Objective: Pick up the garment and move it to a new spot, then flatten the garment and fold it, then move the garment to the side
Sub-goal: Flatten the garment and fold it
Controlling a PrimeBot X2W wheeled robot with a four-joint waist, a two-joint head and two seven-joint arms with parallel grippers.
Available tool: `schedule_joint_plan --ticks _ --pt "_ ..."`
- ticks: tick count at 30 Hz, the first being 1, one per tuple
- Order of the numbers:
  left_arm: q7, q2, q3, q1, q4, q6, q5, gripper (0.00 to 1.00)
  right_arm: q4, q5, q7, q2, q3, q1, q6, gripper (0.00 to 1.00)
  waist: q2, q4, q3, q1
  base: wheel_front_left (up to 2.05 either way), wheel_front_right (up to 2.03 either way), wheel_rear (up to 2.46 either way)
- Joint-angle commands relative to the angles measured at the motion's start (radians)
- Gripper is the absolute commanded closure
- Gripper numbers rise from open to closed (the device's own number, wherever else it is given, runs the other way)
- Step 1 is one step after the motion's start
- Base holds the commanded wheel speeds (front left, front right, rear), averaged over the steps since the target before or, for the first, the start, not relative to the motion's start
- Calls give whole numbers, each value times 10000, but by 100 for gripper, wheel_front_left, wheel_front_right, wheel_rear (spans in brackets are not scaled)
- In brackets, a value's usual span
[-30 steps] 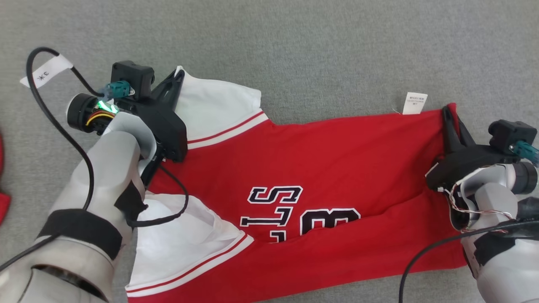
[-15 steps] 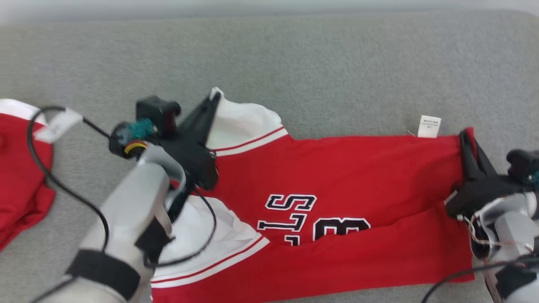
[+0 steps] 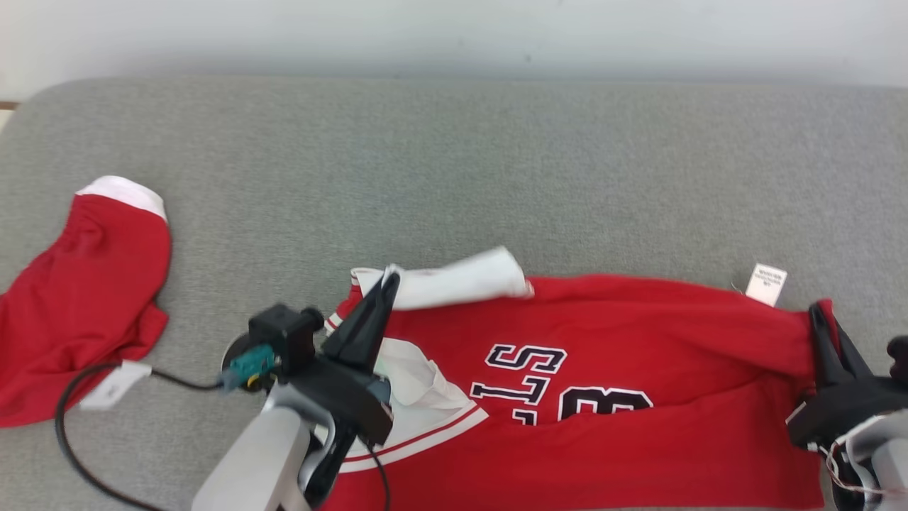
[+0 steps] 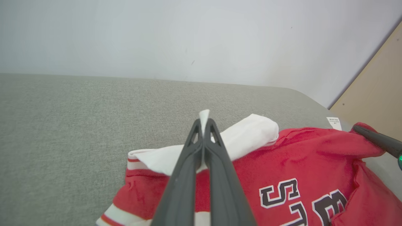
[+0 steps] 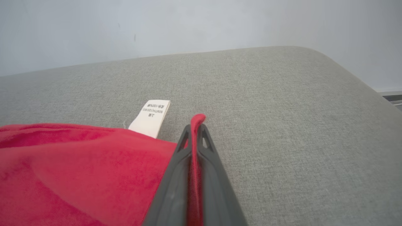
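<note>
Left end effector (image 3: 389, 282): fingers pressed together, pinching the white sleeve (image 3: 468, 282) of the red shirt (image 3: 638, 333); sleeve edge sits raised above the gray padded surface (image 3: 496, 163). Right end effector (image 3: 818, 316): clamped tight on the shirt's red hem corner, beside the white label (image 3: 766, 284). Shirt hangs stretched between both, near the front edge. Second red garment (image 3: 78, 298) lies well apart, far left.

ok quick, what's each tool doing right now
left tool: closed, pinching the white sleeve of the red jersey
right tool: closed, pinching the same jersey at its other end
</note>
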Motion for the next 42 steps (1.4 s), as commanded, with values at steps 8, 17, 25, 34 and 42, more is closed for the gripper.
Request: schedule_joint_plan --ticks 8,17,25,34,42 --pt "-36 137 481 1400 -808 6 277 100 242 -55 1 -11 -381 713 -14 100 1 326 -443 1 0 0 0" --pt "-36 115 531 2787 -1481 5 184 100 556 -4 1 -34 -597 1137 -14 100 1 559 -770 1 0 0 0" --pt "-37 95 612 3494 -1648 5 125 100 630 -66 1 54 -597 1275 -14 100 1 687 -935 1 0 0 0" --pt "-37 3 708 4069 -1402 5 97 100 355 -130 1 232 -684 1650 -14 100 1 585 -1205 1 0 0 0" --pt "-37 -37 866 4289 -1090 5 227 58 327 12 1 475 -812 1973 -14 0 1 400 -1410 1 0 0 0"
